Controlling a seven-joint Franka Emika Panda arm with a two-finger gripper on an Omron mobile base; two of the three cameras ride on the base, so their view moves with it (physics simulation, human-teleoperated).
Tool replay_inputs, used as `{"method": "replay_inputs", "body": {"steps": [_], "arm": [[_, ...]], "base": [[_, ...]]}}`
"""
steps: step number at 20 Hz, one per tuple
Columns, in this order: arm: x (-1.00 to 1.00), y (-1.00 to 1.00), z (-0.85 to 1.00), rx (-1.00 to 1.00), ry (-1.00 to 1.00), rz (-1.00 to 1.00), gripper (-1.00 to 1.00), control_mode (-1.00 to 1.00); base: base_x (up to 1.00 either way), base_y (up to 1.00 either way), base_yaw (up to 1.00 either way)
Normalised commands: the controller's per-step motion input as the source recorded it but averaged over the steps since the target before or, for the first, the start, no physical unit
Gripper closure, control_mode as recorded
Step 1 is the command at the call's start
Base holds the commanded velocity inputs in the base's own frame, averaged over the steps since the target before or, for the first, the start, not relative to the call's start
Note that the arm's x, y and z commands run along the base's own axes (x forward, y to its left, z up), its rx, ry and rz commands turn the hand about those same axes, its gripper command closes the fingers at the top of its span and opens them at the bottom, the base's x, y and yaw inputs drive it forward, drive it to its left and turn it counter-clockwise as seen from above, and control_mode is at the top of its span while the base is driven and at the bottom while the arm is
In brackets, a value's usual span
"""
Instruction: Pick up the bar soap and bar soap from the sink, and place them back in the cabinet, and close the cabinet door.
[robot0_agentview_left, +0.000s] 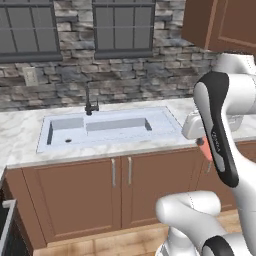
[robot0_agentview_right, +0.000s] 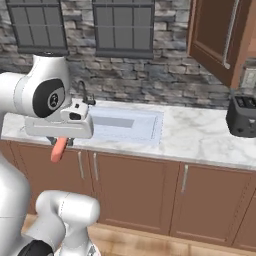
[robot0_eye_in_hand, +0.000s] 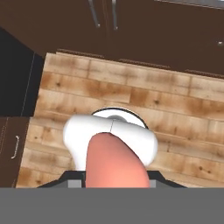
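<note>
Holding 1 orange bar soap (robot0_eye_in_hand: 114, 162) pinched between the fingers (robot0_agentview_right: 58, 146), above the floor (robot0_eye_in_hand: 175, 105); it must go in the open cabinet (robot0_agentview_right: 220, 35).

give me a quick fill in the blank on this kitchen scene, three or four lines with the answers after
1. The block held in the gripper is coloured ____.
2. The upper cabinet door with the long bar handle stands ____.
3. The black appliance on the counter right of the sink is a ____.
4. The faucet is coloured ____.

Missing words: orange; open; toaster; black
</note>
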Motion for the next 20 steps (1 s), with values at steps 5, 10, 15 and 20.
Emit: {"method": "replay_inputs", "body": {"steps": [5,10,15,20], "arm": [[0.0,0.0,0.0,0.0,0.0,0.0,1.0,1.0],[0.0,0.0,0.0,0.0,0.0,0.0,1.0,1.0],[0.0,0.0,0.0,0.0,0.0,0.0,1.0,1.0],[0.0,0.0,0.0,0.0,0.0,0.0,1.0,1.0]], "base": [[-0.3,-0.77,0.0],[-0.12,-0.89,0.0],[0.0,-0.83,0.0],[0.0,-0.75,0.0]]}}
